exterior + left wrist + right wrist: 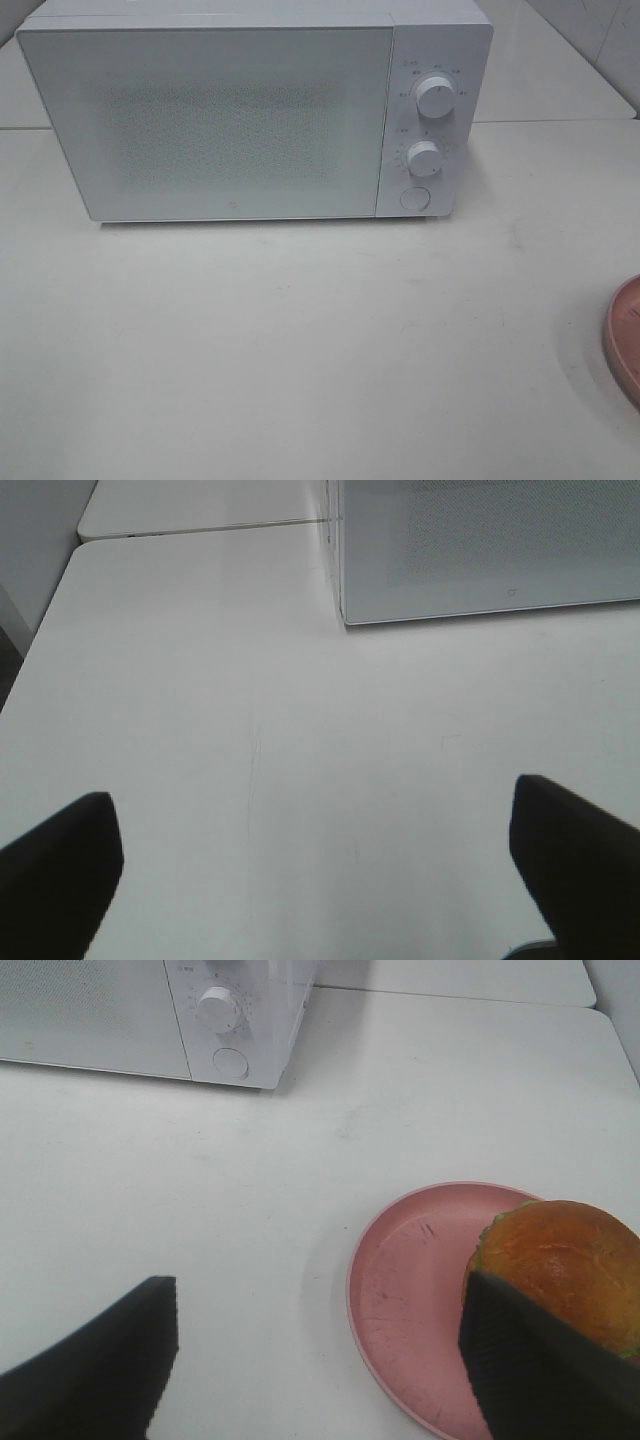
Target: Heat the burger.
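Both your grippers hung with jaws spread, holding nothing. Burger (565, 1260) sat on the plate (400, 1300), right of the shut microwave (220, 120). A careless squeeze could've crushed the bun or dragged that plate off the surface (300, 350).

I'm looking down on a plain white matte tabletop (300, 350), smooth, with a seam line running across behind where a second white slab (200, 505) butts against it. A boxy white microwave oven (230, 115) with a speckled door panel and two round white dials sits directly on the table, toward the far side, door shut. A round pink plate (410, 1290) lies flat on the table at my right edge, well apart from the microwave; only its rim shows in the high view.
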`<state>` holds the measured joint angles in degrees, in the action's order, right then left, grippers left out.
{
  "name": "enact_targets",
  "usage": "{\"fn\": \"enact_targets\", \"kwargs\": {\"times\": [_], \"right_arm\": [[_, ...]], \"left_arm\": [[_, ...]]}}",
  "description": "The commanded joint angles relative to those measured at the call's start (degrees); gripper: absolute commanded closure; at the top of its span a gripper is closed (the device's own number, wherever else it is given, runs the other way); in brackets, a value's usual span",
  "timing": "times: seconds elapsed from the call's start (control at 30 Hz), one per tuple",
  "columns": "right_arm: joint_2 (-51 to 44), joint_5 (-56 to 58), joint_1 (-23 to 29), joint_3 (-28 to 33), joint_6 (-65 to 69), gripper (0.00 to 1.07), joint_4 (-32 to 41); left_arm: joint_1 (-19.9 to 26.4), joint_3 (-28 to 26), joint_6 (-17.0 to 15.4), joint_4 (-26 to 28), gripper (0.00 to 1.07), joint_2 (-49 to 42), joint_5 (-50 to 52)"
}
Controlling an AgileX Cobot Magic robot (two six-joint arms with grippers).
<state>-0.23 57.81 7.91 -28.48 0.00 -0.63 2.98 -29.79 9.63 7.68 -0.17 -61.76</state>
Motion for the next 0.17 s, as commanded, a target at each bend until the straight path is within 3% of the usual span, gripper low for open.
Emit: {"fn": "enact_targets", "kwargs": {"times": [0.03,0.17], "right_arm": [[-1.49,-0.74,-0.46,0.06,0.00,0.31,0.11],[-1.49,-0.74,-0.46,0.06,0.00,0.31,0.11]], "left_arm": [[0.17,0.23,-0.34,0.57,0.08,-1.38,0.46],[0.17,0.23,-0.34,0.57,0.08,-1.38,0.46]]}}
